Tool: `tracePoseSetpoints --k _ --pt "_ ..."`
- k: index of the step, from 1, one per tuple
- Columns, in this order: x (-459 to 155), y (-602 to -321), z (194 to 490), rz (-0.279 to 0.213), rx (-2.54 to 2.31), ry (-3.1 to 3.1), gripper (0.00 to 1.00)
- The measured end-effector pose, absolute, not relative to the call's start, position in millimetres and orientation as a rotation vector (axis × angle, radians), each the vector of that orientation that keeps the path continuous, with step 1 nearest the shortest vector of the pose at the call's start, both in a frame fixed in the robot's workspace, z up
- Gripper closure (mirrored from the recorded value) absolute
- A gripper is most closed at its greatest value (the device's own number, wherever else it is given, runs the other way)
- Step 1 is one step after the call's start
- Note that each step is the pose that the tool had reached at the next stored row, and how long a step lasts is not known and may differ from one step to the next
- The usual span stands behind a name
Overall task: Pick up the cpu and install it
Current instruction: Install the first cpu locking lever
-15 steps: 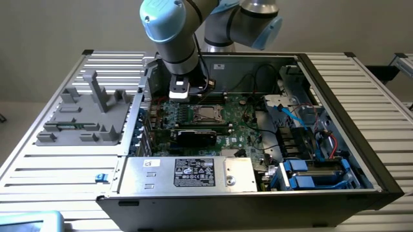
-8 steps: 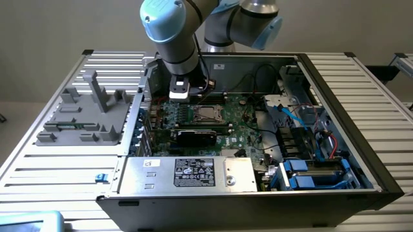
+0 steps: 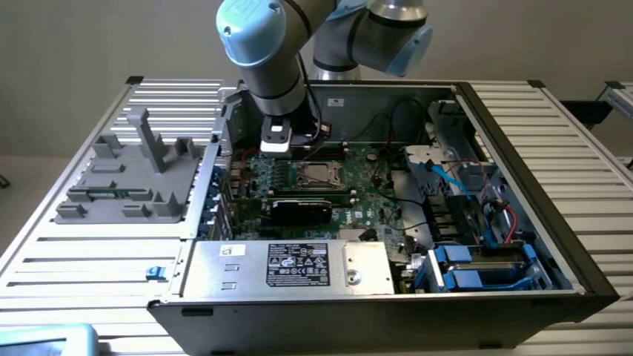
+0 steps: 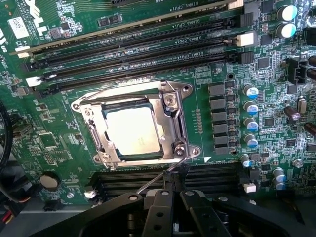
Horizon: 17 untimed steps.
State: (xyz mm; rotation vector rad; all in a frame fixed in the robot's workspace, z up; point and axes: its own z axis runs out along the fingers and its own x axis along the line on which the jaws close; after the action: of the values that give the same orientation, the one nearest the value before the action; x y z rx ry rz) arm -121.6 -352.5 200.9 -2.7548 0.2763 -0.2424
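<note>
I judge the cpu (image 4: 131, 129) already seated in its socket (image 4: 170, 106); my fingers (image 4: 160, 210), clenched, hover at the lever (image 4: 153, 182). Locking it wants gentle, steady force.

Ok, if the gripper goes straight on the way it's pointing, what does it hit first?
Probably the socket's wire lever, right at the tips of the shut fingers, then the memory slots beneath. The cpu sits in the socket frame, off that line. Depth is hard to judge.
</note>
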Motion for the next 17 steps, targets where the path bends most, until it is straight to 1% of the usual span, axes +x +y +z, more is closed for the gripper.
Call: tracePoseSetpoints --k 17 --pt "-120.7 -352.2 197.6 -0.243 -2.753 0.281 0.89"
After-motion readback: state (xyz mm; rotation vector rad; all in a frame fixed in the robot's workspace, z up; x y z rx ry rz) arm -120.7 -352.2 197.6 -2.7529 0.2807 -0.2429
